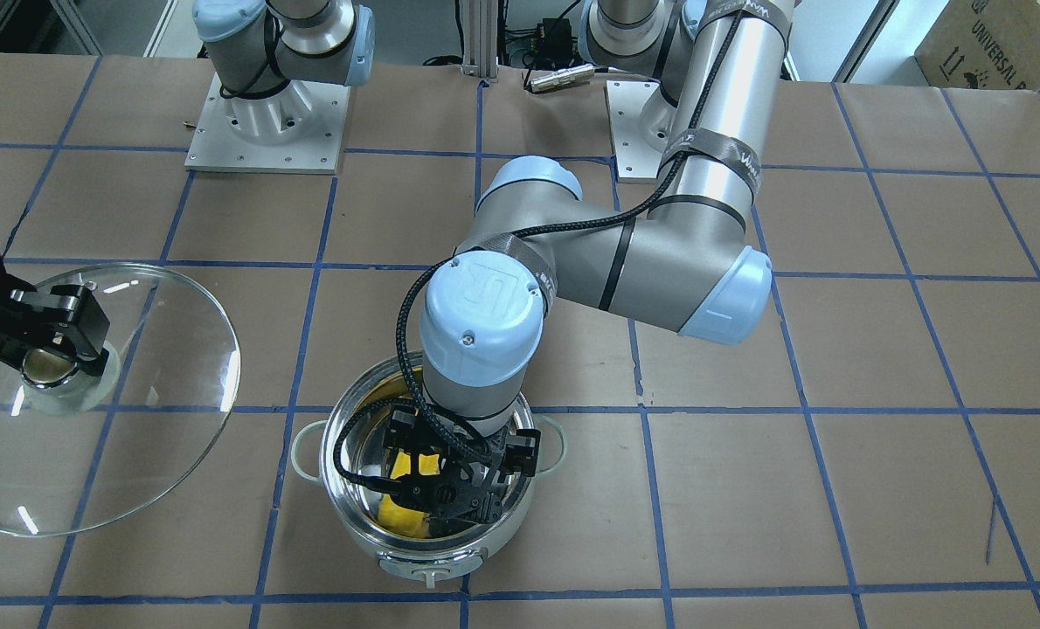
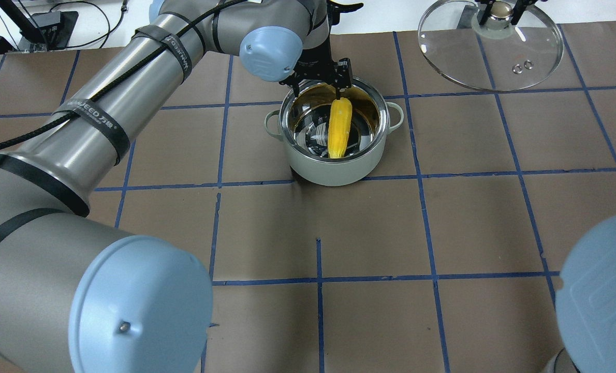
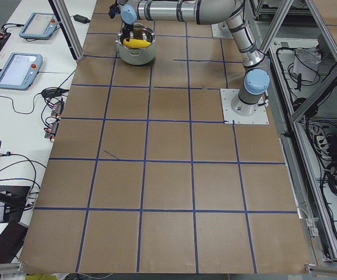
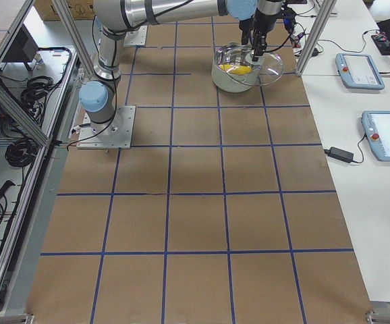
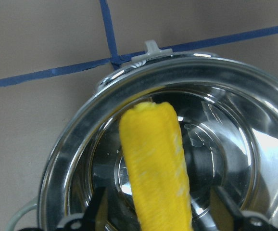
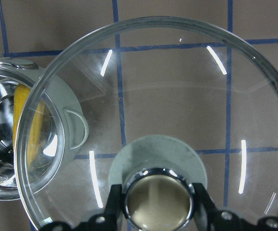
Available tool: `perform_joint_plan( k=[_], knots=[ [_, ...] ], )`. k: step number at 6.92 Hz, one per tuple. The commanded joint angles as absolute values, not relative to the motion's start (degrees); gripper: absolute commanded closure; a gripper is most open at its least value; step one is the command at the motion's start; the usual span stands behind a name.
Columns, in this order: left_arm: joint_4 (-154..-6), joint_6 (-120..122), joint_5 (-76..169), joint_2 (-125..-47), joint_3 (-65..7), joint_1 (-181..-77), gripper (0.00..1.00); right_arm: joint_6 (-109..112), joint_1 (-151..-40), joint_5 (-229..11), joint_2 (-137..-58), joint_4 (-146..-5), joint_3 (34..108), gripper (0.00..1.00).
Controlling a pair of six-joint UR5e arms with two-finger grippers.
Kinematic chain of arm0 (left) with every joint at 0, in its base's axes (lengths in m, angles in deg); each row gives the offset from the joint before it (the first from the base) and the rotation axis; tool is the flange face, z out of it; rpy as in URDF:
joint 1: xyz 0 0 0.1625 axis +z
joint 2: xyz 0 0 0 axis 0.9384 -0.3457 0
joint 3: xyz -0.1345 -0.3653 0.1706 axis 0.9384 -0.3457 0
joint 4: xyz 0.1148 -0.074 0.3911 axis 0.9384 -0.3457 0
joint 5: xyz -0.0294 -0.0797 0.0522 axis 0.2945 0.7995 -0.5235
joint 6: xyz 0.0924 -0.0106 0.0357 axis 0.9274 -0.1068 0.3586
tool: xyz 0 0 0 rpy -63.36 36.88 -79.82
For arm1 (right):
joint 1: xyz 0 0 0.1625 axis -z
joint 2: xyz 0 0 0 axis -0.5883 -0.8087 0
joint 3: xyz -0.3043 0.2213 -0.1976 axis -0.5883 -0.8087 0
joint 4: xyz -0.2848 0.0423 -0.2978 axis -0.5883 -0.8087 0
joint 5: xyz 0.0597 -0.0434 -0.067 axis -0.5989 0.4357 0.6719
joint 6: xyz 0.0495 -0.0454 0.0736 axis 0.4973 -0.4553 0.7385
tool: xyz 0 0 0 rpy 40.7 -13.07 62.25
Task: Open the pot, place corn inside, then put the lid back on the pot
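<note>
The pale grey pot (image 2: 334, 173) stands uncovered on the table, with the yellow corn (image 2: 339, 127) lying inside against its steel wall. My left gripper (image 2: 321, 83) hangs over the open pot. In the left wrist view its fingers (image 5: 99, 204) stand apart on either side of the corn (image 5: 158, 168), so it is open. My right gripper (image 1: 48, 349) is shut on the knob (image 6: 158, 202) of the clear glass lid (image 1: 135, 419) and holds the lid level beside the pot, off to the robot's right.
Brown paper with a blue tape grid covers the table (image 2: 318, 233). The left arm's elbow (image 1: 712, 288) reaches across the middle. Both arm bases (image 1: 266, 122) stand at the robot's edge. The pot's control knob (image 1: 433, 572) faces the operators' side.
</note>
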State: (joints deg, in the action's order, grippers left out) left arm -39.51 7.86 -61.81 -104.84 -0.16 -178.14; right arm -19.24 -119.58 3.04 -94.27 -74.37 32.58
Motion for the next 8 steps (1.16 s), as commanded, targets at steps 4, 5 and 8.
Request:
perform_joint_plan(
  k=[4, 5, 8],
  knots=[
    [-46.6, 15.1, -62.5, -86.4, -15.3, -164.6, 0.00, -14.0, -131.5, 5.7, -89.7, -80.6, 32.7, 0.92],
    [-50.4, 16.7, -62.7, -79.1, -20.1, -161.1, 0.00, -13.2, -133.5, 5.2, -88.3, -81.4, 32.5, 0.92],
    [-60.1, 16.9, -68.1, -66.7, -22.9, -160.5, 0.00, -11.8, -135.6, 4.5, -86.4, -83.1, 32.3, 0.92]
  ],
)
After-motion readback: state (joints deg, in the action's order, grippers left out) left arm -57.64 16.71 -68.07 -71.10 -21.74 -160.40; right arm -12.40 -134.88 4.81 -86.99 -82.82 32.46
